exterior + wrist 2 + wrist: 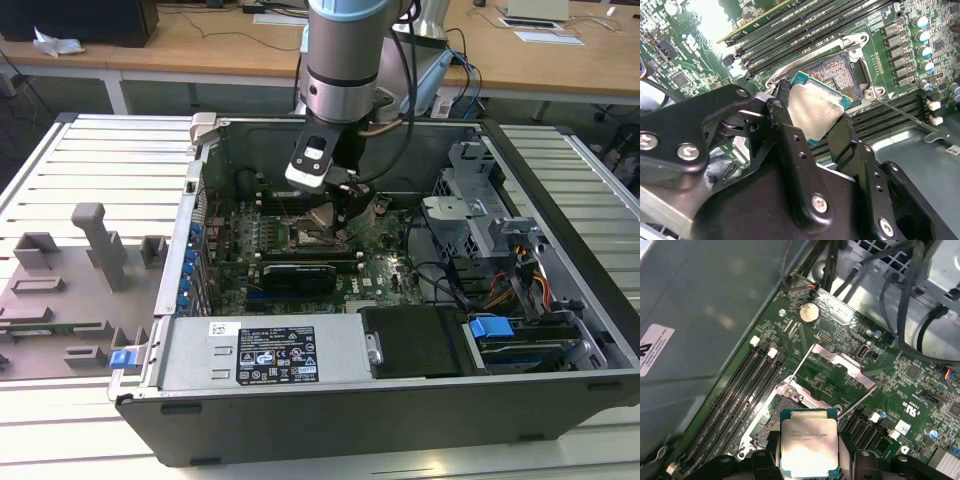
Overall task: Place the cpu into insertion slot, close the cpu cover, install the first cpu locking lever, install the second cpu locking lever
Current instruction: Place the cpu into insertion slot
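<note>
A: What is the biggest thing here?

B: A pale slatted metal table point(90, 150). On it lies an open dark grey metal computer case point(400, 400). The silver and blue robot arm point(345, 50) reaches down into it over the green motherboard point(240, 250).

A: And the tool?

B: The black 2-finger gripper point(812, 117) hangs above the board's middle. Its fingers point(785, 125) are partly closed, pressing on 2 opposite edges of the cpu point(815, 112), a small flat square chip with a pale silver-grey top and a green rim.

A: Is the cover down?

B: No. In the first wrist view the cpu cover point(845, 365), a thin silver-grey metal frame plate, stands swung open on the far side of the socket. A thin metal locking lever point(900, 112) lies released beside it.

A: Where is the socket?

B: The insertion slot point(840, 72), a square dark socket with a metal rim, sits between 2 banks of long black memory slots point(740, 390). Its fine contact grid is bare.

A: So the chip is not seated?

B: Correct. It is held tilted in the air, just over the slot's near edge.
</note>
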Robot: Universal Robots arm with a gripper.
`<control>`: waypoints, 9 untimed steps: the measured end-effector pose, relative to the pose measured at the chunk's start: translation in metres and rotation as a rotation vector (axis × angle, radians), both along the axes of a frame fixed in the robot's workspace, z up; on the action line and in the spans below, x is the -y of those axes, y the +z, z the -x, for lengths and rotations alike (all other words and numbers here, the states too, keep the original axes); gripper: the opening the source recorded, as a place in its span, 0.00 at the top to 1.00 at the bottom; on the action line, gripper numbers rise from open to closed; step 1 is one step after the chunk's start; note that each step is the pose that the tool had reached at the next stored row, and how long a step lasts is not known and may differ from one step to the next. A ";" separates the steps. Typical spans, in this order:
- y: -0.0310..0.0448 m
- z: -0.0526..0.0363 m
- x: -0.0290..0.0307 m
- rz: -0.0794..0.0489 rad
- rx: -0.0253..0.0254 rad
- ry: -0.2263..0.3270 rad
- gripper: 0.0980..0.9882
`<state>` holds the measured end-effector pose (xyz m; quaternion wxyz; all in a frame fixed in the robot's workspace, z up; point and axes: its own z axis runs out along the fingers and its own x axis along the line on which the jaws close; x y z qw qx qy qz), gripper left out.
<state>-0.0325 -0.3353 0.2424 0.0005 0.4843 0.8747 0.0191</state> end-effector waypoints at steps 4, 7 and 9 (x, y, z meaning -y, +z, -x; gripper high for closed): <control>-0.0003 0.0000 0.0000 0.000 0.0000 -0.051 0.50; -0.0004 0.0000 0.0000 0.015 0.0006 -0.101 0.50; -0.0004 0.0000 0.0000 0.023 0.0008 -0.120 0.50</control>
